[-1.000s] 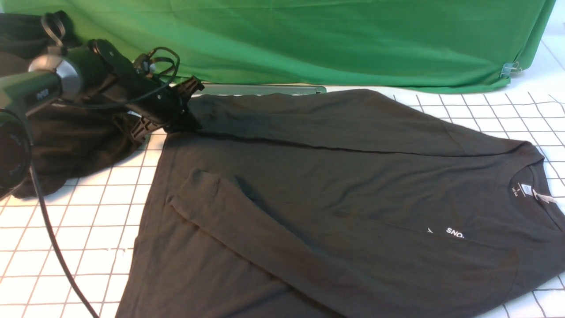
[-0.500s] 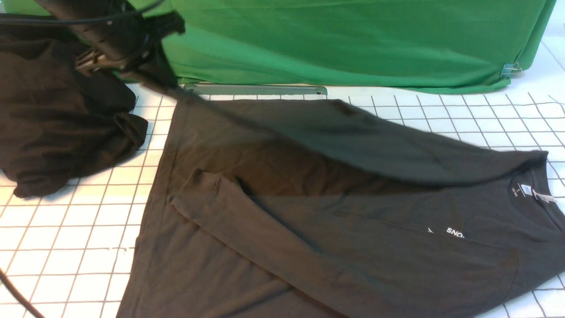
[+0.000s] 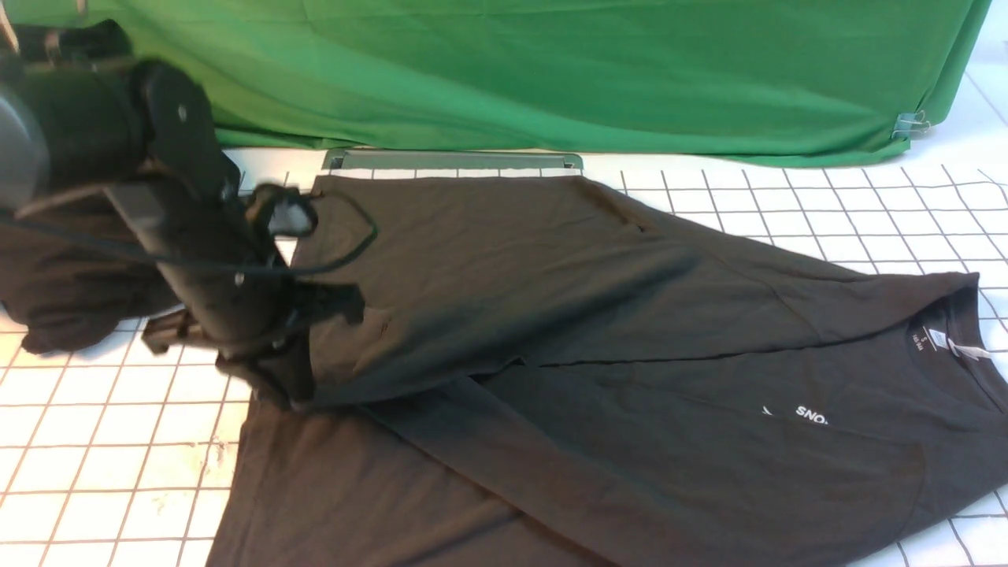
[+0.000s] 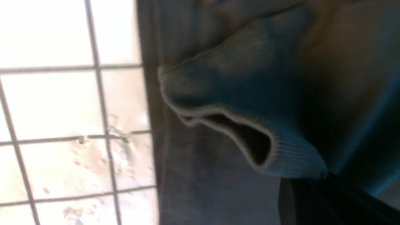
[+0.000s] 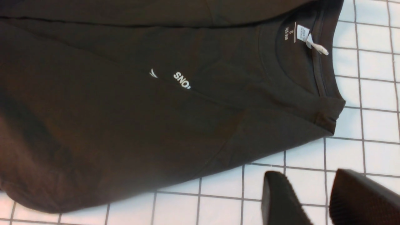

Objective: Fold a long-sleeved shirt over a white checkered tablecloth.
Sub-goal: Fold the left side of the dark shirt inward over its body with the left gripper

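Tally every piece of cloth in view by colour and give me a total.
Black: 2, the long-sleeved shirt and the plain heap
Green: 1, the green sheet
White: 1, the white checkered tablecloth
Total: 4

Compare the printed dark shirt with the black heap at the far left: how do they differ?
The long-sleeved shirt lies spread over the white checkered tablecloth; the black heap sits bunched up. The shirt shows a white print and a neck tag; the heap shows neither. The left end effector grips the shirt near its cuff; the heap is not gripped. Both are dark fabric on the same tablecloth.
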`<state>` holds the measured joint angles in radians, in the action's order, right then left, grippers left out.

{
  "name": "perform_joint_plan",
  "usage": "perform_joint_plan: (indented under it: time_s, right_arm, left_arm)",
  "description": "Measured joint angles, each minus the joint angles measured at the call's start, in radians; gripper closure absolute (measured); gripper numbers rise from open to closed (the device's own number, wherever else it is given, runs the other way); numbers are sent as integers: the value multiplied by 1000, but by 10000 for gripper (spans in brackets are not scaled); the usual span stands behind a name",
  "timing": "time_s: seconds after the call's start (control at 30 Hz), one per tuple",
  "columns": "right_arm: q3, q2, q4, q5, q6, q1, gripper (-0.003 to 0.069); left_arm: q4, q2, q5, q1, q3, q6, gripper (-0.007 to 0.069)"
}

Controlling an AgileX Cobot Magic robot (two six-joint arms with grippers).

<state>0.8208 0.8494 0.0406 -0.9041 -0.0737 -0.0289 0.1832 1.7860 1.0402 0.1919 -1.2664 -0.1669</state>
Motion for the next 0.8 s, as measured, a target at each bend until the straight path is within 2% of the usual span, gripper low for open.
perform_joint_plan:
  time_s: [0.1,0.23,0.33,0.4,0.53,0.63,0.8]
  right_arm:
    - [0,0,0,9,0,0,418]
    - [0,0,0,14,0,0,418]
    - [0,0,0,15,0,0,418]
    - [0,0,0,15,0,0,418]
    - [0,0,0,17,0,0,418]
    - [0,0,0,17,0,0,418]
    - [0,0,0,17,0,0,418]
  left_arm:
    - [-2,-1,-52,0,62,-2,594]
    - [-13,-1,-70,0,101,-6,535]
    - [-43,-5,-47,0,106,-8,452]
    - [-86,-15,8,0,90,-8,359]
    - [-153,-65,83,0,52,-10,236]
    - [-157,-115,115,0,51,-10,172]
    - [-103,-177,88,0,97,-12,126]
